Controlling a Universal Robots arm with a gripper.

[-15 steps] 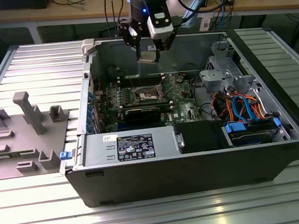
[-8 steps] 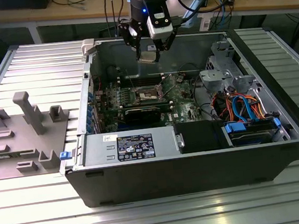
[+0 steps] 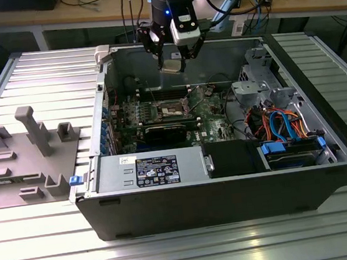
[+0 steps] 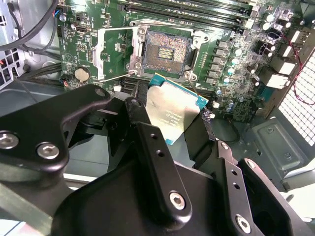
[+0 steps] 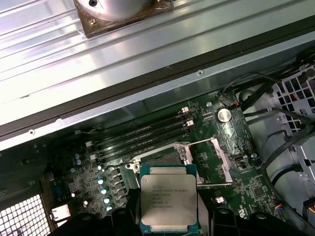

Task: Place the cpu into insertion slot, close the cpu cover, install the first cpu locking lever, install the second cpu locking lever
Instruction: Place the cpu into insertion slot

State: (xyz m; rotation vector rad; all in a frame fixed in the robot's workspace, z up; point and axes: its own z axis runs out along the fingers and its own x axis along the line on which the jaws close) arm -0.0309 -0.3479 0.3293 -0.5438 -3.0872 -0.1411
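Above the motherboard [image 4: 231,59], near the bare insertion slot [image 4: 166,50], the gripper [image 3: 172,63] jaws were clamped on the cpu [image 5: 169,202] edges, probably for square seating. The cpu cover [image 4: 101,54] lay open.

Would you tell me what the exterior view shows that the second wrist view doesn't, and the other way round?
Exterior view: the whole open computer case, the grey fixture tray at the exterior view's left and the labelled power supply. Second wrist view: the cpu cover swung open beside the insertion slot, and a coin cell. Both: the gripper holding the cpu above the board.
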